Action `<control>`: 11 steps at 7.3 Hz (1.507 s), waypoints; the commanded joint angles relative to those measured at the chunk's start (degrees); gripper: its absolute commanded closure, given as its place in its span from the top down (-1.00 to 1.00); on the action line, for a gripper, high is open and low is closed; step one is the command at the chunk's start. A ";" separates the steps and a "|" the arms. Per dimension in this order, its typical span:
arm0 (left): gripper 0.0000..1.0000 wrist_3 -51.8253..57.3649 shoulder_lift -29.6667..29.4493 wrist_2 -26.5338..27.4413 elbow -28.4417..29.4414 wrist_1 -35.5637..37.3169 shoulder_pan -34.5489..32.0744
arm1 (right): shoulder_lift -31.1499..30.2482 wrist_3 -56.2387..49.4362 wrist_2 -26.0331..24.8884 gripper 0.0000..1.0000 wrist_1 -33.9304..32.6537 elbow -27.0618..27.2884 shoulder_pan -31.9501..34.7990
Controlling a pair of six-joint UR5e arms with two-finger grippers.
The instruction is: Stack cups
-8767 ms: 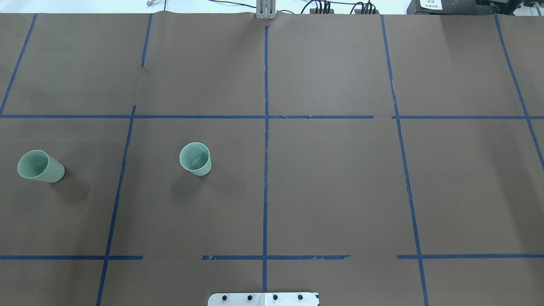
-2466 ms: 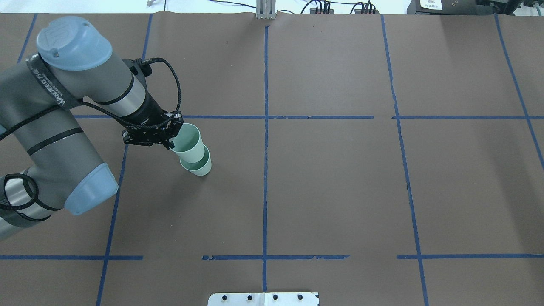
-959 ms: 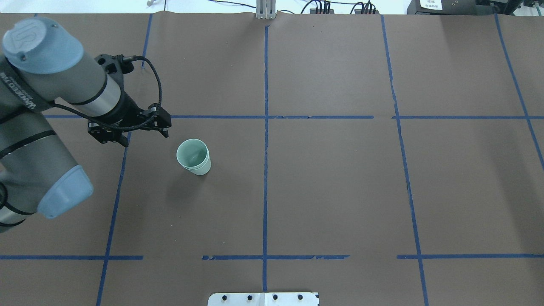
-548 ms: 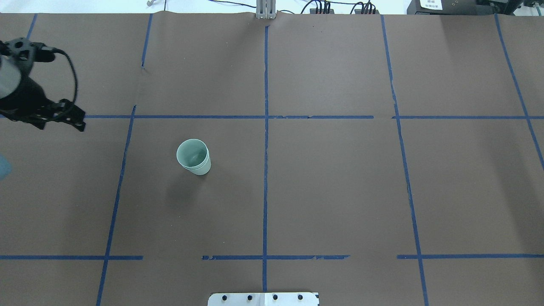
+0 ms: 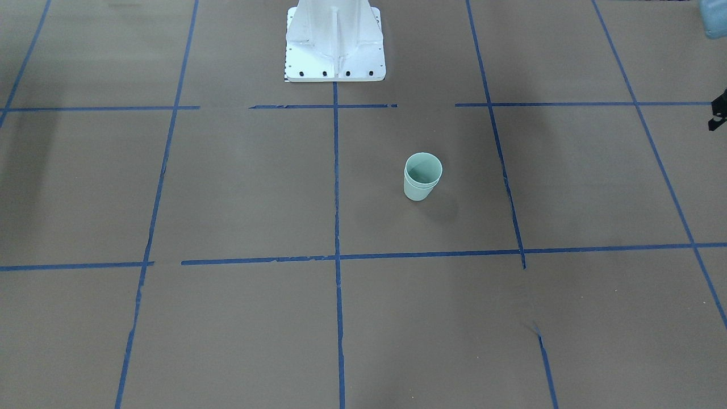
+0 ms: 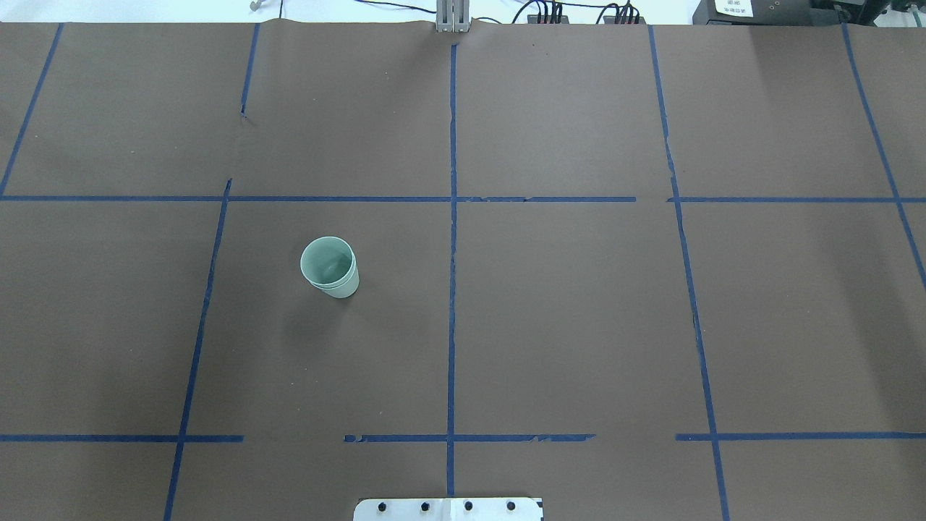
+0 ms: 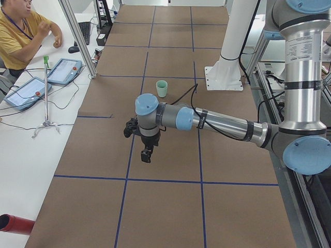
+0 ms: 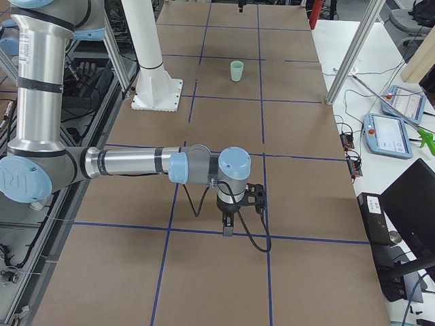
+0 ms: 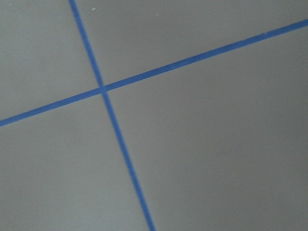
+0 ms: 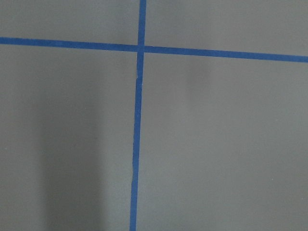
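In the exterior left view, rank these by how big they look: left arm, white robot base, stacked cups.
1. left arm, largest, though it is also nearest the camera.
2. white robot base.
3. stacked cups, smallest by far.

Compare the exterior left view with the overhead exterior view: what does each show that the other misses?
Only exterior left: the left arm and left gripper over the table, far from the cups, plus a person in yellow by two tablets. Both: black cables beyond the table edge opposite the white base, the two cups nested upright, the blue tape grid and the white base.
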 commanded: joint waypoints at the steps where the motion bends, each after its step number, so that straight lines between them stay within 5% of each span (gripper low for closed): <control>1: 1.00 2.87 2.31 -2.29 4.01 0.38 -4.98 | 0.00 0.00 0.00 1.00 0.00 0.00 0.05; 11: 1.00 -2.49 3.72 -4.67 3.94 -2.08 -4.98 | 0.00 0.00 0.00 1.00 0.00 0.00 -0.03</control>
